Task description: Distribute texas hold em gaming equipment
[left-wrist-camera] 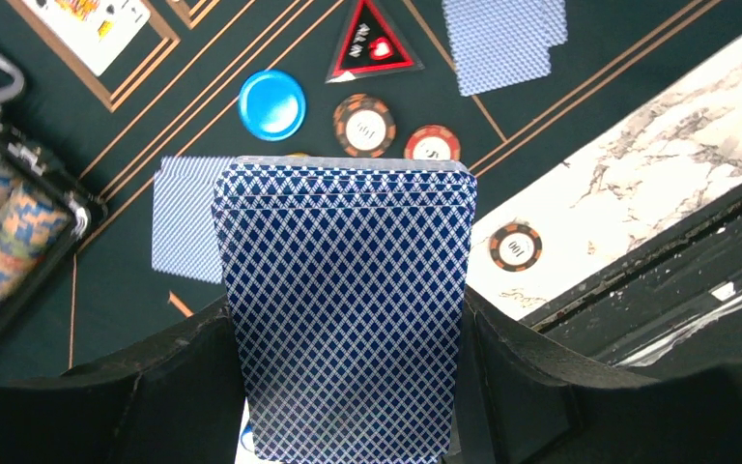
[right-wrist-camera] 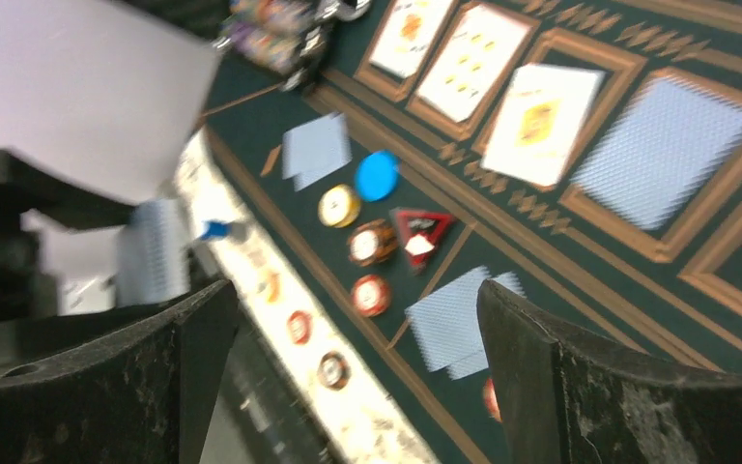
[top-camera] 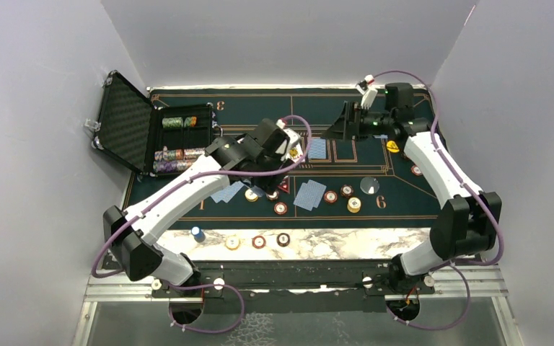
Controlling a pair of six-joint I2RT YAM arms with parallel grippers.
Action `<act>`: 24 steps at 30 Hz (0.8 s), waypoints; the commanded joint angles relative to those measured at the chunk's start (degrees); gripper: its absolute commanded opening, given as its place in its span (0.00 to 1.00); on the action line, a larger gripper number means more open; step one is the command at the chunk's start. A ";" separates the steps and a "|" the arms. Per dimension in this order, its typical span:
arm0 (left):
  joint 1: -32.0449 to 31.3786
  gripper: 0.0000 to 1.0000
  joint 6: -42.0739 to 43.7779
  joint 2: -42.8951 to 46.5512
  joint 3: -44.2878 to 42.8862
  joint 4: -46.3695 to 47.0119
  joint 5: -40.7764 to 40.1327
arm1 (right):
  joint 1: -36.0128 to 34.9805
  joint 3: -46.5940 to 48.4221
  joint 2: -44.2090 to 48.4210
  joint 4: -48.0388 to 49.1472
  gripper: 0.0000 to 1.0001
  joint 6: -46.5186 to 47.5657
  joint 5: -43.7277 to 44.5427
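Observation:
My left gripper [left-wrist-camera: 346, 314] is shut on a deck of blue-backed cards [left-wrist-camera: 348, 290] and holds it above the middle of the green mat [top-camera: 404, 194]; it also shows in the top view [top-camera: 291, 150]. Below it lie a blue disc [left-wrist-camera: 271, 104], a red triangular marker [left-wrist-camera: 372, 43], red-brown chips [left-wrist-camera: 364, 126] and two face-down card pairs [left-wrist-camera: 504, 39] [left-wrist-camera: 185, 217]. My right gripper [top-camera: 345, 124] is open and empty, raised over the mat's far side. Its blurred view [right-wrist-camera: 353, 290] shows a card pair [right-wrist-camera: 459, 319], the marker [right-wrist-camera: 419, 232] and a face-down card [right-wrist-camera: 667, 150].
The open black case [top-camera: 126, 119] with chip rows stands at the back left. Three chips [top-camera: 259, 241] and a small blue piece [top-camera: 198, 233] lie on the marble front rim. A clear disc [top-camera: 369, 185] and a yellow disc [top-camera: 392, 146] lie on the right side of the mat.

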State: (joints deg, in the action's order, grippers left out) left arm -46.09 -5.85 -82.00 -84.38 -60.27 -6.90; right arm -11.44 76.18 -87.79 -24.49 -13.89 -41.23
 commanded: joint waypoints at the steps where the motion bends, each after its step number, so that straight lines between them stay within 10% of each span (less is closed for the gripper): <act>1: -2.82 0.00 5.31 -0.88 -1.40 4.89 0.38 | -1.37 -4.92 0.02 2.65 0.93 -7.40 -24.82; 24: -7.16 0.00 8.66 -2.23 -1.36 5.42 2.07 | -19.23 -9.57 -8.25 15.24 0.73 -18.22 -22.93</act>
State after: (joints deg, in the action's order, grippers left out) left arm -52.66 2.61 -84.58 -84.38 -56.62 -5.78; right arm -28.64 64.49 -94.48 -9.08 -31.90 -66.83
